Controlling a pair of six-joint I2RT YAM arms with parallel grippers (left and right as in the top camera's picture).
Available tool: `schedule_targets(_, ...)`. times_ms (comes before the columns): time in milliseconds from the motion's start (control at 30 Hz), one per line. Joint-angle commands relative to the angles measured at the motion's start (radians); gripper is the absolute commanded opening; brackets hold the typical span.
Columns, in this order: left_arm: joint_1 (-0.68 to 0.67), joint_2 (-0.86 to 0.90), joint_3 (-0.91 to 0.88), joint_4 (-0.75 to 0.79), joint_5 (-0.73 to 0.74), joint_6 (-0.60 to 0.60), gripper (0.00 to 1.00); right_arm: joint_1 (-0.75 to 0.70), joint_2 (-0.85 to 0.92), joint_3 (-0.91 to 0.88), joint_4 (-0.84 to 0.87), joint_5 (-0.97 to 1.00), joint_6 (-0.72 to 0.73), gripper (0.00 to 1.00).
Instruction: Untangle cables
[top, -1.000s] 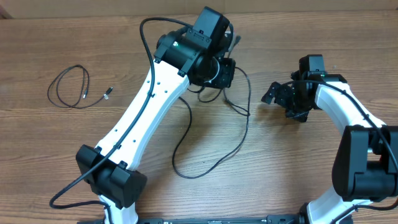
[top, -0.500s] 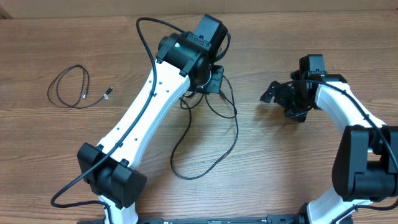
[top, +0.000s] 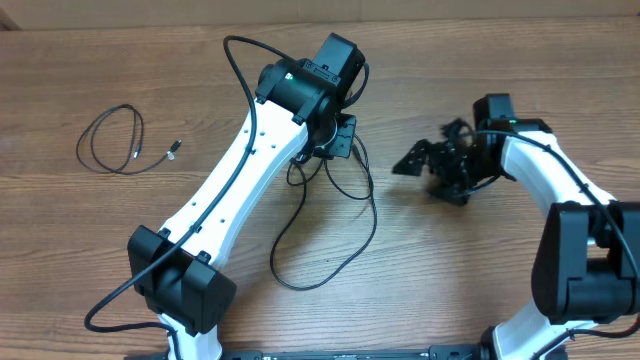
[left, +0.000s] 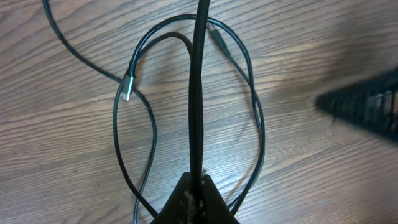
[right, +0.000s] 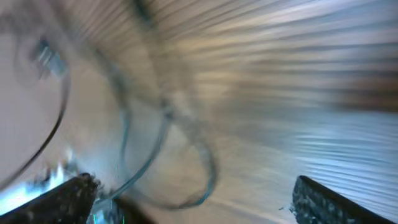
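A tangle of thin black cables (top: 372, 215) lies mid-table in loose loops that trail toward the near edge. My left gripper (top: 338, 135) hovers over the top of the tangle, shut on one strand. The left wrist view has that strand (left: 198, 93) running straight up from my closed left gripper (left: 196, 198), with loops either side and a silver-tipped plug (left: 127, 87) at the left. My right gripper (top: 425, 172) stands open just right of the tangle, nothing between its fingers. The right wrist view is blurred; its fingers (right: 65, 198) frame a cable loop (right: 205, 180).
A separate thin black cable (top: 108, 140) lies coiled at the far left, its small plug (top: 172, 150) beside it. The left arm's thick black wire (top: 240, 70) arches over its white link. Bare wood table surrounds the arms.
My left gripper has drawn the held strand leftward, and the loops have slid left with it. My right gripper has swung left toward the tangle, still open.
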Motion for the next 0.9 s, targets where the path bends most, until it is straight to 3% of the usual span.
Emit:
schedule_targets(0,-0.002,-0.017,-0.003,0.017,0.071,0.023,0.04,0.049,0.003,0.008,0.02,-0.19,-0.164,1.0)
schedule_targets(267,-0.002,-0.016,-0.003,0.027,0.139,0.024,0.04,0.121,0.003,0.008,0.183,-0.251,-0.092,1.0)
schedule_targets(367,-0.002,-0.017,-0.003,0.021,0.138,0.024,0.04,0.128,0.003,0.008,0.248,-0.25,-0.033,0.92)
schedule_targets(567,-0.002,-0.017,-0.003,0.02,0.126,0.031,0.04,0.128,0.003,0.008,0.238,-0.171,-0.022,0.65)
schedule_targets(633,-0.002,-0.016,-0.003,0.019,0.106,0.031,0.04,0.128,0.003,0.008,0.207,-0.094,-0.022,0.43)
schedule_targets(733,-0.002,-0.017,-0.003,0.015,0.082,0.031,0.05,0.128,0.003,0.008,0.16,0.035,-0.022,0.22)
schedule_targets(800,-0.002,-0.017,-0.003,0.014,0.07,0.031,0.13,0.128,0.003,0.008,0.134,0.11,-0.022,0.15)
schedule_targets(867,-0.002,-0.016,-0.003,0.017,0.069,0.031,0.29,0.128,0.003,0.008,0.113,0.163,-0.022,0.15)
